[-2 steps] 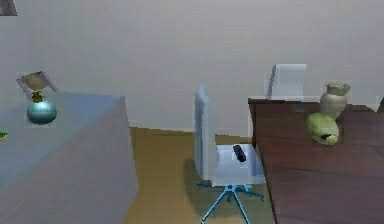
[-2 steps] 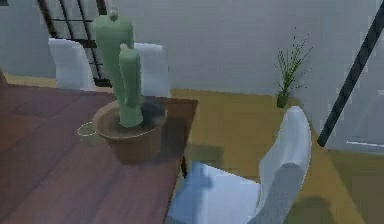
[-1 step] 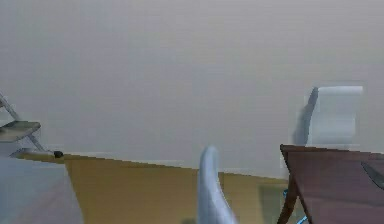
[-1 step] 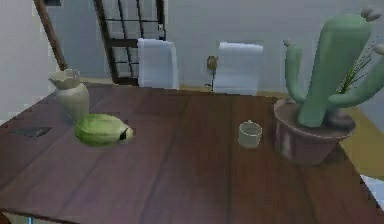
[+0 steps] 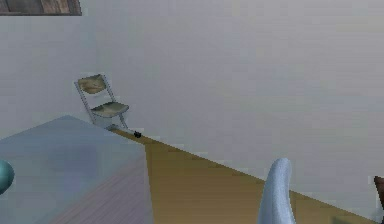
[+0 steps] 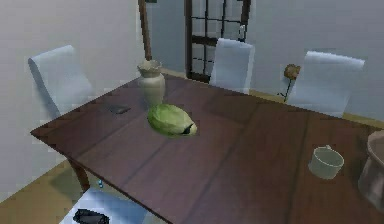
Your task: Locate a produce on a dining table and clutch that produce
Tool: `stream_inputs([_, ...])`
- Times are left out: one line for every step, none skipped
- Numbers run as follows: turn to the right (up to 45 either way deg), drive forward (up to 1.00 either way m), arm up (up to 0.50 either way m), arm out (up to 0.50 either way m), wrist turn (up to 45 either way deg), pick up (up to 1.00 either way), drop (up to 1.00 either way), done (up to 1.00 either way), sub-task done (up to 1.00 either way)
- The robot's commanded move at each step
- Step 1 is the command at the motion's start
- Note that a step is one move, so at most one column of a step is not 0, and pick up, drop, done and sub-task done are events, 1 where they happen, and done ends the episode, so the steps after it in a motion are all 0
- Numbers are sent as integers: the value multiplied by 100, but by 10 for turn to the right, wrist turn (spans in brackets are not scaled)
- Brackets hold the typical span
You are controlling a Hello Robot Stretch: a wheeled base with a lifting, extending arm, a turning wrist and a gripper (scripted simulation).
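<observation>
The produce, a green leafy head (image 6: 172,121), lies on the dark wooden table (image 6: 240,165) in the arm side view, just beside the vase (image 6: 150,84) and on its nearer side, toward the view's right. It rests on the tabletop near the middle of the table's left half; whether it touches the vase's foot cannot be told. The gripper's state cannot be told from these pictures.

The vase is pale beige, upright, with a narrow neck. Left of the vase, close to it, a small flat dark thing (image 6: 118,110) lies on the wood. Well apart from the vase, toward the view's right, a white mug (image 6: 325,161) stands upright, and beyond the mug, still farther from the vase, a larger greyish vessel (image 6: 376,165) is cut by the picture's edge.

Three white chairs ring the table's far sides: one (image 6: 60,78) left of the vase, one (image 6: 232,62) behind it to the right, and one (image 6: 326,82) much farther right. Behind the vase a dark-framed door (image 6: 215,35) is set in the wall.

In the forward view a folding chair (image 5: 100,100) stands against a pale wall.
</observation>
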Motion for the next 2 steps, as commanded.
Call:
stream_inputs([0,0,50,0,0,0,0,0,0])
stream_inputs([0,0,38,0,0,0,0,0,0])
